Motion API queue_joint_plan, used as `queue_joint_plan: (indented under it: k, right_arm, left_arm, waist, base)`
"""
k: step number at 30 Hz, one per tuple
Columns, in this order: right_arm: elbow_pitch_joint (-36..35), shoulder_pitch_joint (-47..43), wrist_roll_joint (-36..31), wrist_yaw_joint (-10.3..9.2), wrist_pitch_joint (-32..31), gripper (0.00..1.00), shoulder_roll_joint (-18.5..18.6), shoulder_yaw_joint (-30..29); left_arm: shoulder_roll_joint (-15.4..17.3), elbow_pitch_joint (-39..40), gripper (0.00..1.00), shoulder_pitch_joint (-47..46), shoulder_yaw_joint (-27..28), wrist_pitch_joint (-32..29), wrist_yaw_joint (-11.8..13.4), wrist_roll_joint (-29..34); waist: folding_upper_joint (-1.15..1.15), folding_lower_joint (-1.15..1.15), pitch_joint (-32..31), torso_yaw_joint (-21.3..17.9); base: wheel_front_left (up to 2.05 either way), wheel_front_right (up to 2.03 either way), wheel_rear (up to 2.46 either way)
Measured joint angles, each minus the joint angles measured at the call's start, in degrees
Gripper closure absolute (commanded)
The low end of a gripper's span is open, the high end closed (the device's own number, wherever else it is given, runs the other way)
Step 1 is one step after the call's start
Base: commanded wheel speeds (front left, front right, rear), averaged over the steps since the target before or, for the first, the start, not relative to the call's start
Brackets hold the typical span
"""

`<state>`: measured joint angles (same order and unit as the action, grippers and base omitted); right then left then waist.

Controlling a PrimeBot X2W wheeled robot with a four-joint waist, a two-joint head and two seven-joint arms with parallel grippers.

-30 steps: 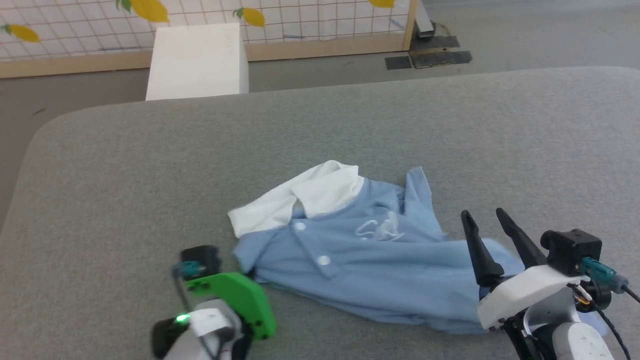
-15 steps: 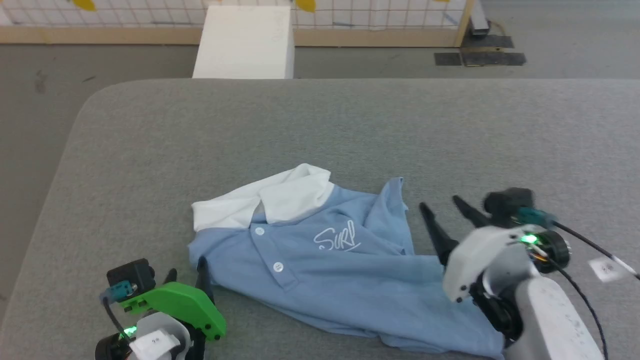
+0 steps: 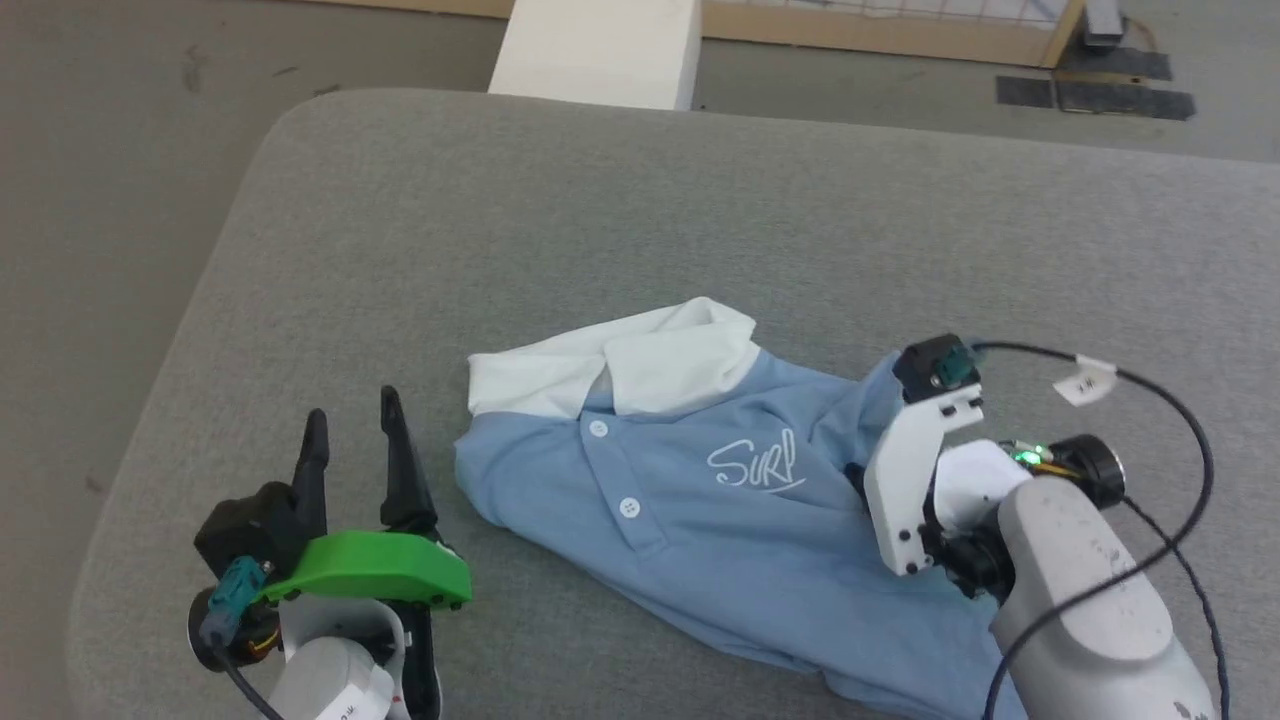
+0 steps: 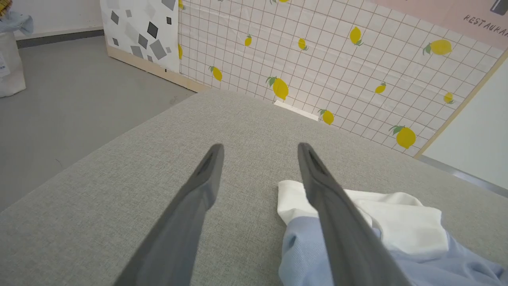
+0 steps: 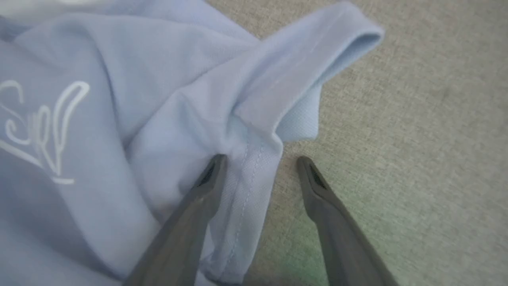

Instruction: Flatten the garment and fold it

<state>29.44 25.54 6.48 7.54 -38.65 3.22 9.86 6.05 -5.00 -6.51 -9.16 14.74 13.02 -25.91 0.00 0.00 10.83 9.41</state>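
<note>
Atop grey table (image 3: 600, 200), garment (image 3: 720, 520) crumpled; R gripper (image 5: 260, 159) jaws apart.

Bright even indoor light, faint soft shadows, right wrist view slightly blurred

the counter (image 3: 620, 190) lies bare across the upper half of the head view and down its left side. the shirt (image 3: 700, 500) fills the lower middle. the left end effector (image 3: 352, 404), spread open, sits lower left just beside the shirt. the right end effector (image 5: 260, 159) straddles the shirt's edge at centre right. a white block (image 3: 600, 40) stands beyond the counter's top edge.
</note>
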Motion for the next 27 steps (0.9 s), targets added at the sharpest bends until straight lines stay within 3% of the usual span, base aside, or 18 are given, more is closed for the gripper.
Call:
queue_joint_plan:
  k: [1,4,8,14,21,27]
  right_arm:
    - [-0.09,0.49,-0.09,0.0,-1.01,1.0,0.1,0.24]
    - [-1.52,0.86,0.01,0.01,0.05,1.0,-0.07,-0.43]
    - [-4.99,0.83,0.33,0.03,9.36,1.0,-0.25,-4.33]
    - [-11.07,-0.15,-0.13,0.03,17.22,1.0,2.4,-14.95]
    - [-14.1,-8.25,-3.7,0.03,16.07,1.0,3.02,-32.82]
    - [-13.1,-15.2,-4.94,0.03,9.39,1.0,0.77,-41.91]
  left_arm:
    - [-0.42,0.19,0.0,0.04,0.53,0.0,-0.46,0.44]
    - [-1.47,0.29,0.0,0.32,2.19,0.0,-2.09,2.15]
    - [-2.33,-0.23,0.0,0.74,4.27,0.0,-3.6,3.38]
    - [-2.7,-1.75,0.0,1.6,5.34,0.0,-5.01,4.85]
    - [-2.87,-2.7,0.0,2.4,5.49,0.01,-6.0,6.09]
    - [-2.93,-4.32,0.0,2.61,4.98,0.05,-6.97,6.16]
  waist:
    - [0.0,0.0,0.2,0.3]
    - [0.0,0.0,0.8,0.88]
    - [0.0,0.0,0.52,0.48]
    - [0.0,0.0,-1.42,-1.67]
    - [0.0,0.0,-3.57,-5.44]
    - [0.0,0.0,-4.67,-8.74]
  base:
    - [0.0,0.0,0.0]
    - [0.0,0.0,0.0]
    - [0.0,0.0,0.0]
    - [0.0,0.0,0.0]
    - [0.0,0.0,0.0]
    - [0.0,0.0,0.0]
